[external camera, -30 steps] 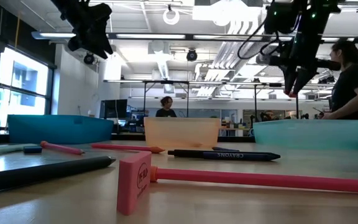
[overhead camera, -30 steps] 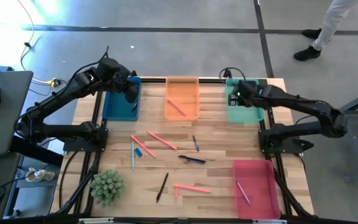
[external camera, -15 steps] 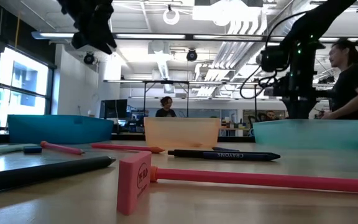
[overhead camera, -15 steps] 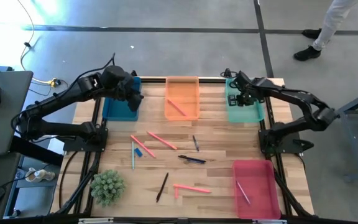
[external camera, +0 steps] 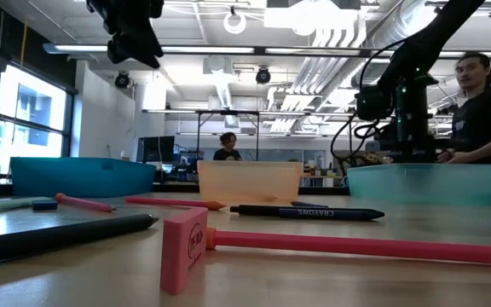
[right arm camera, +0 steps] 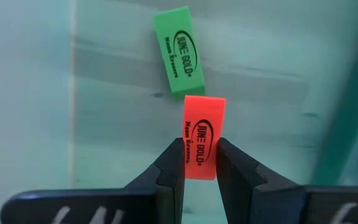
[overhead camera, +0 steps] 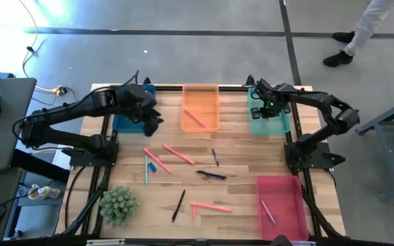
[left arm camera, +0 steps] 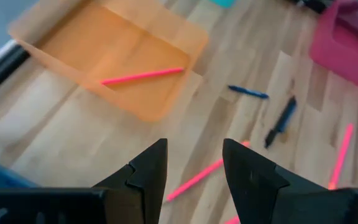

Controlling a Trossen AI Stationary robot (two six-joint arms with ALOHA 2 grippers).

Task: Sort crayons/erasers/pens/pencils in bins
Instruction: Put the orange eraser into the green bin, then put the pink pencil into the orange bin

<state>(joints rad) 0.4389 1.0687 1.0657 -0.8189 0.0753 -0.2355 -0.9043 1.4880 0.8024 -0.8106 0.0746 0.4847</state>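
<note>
My right gripper [right arm camera: 199, 163] points down inside the teal-green bin [overhead camera: 280, 126], shut on a red-orange eraser [right arm camera: 204, 134]. A green eraser [right arm camera: 179, 51] lies flat on that bin's floor just beyond it. In the low view the right gripper [external camera: 416, 145] dips behind the teal bin's wall [external camera: 423, 183]. My left gripper [overhead camera: 152, 125] hangs open and holds nothing, above the wood beside the dark blue bin's [overhead camera: 124, 123] near right corner. The orange bin [overhead camera: 200, 102] holds a pink stick [overhead camera: 194, 117]. Pens [overhead camera: 211, 175] lie mid-table. My right gripper pinches the red-orange eraser by the two long sides of its near end [right arm camera: 199, 155], between its two fingers [right arm camera: 169, 168]. The fingers come from above, pointing down, along the eraser. The eraser sticks out beyond the fingertips toward the bin floor; whether it touches the floor I cannot tell.
Pink sticks [overhead camera: 178, 154] [overhead camera: 211, 206], dark pens [overhead camera: 178, 205] [overhead camera: 215, 157], a blue eraser [overhead camera: 152, 167] and a pale stick [overhead camera: 146, 171] are scattered mid-table. The red-pink bin [overhead camera: 282, 184] is at the near right, a small plant [overhead camera: 118, 205] at the near left. A person stands beyond the table [external camera: 484, 111].
My right gripper has sunk into the teal-green bin, turning to point straight down, still shut on the red-orange eraser. My left gripper has swung from over the dark blue bin toward the table's near edge and right, staying open.
</note>
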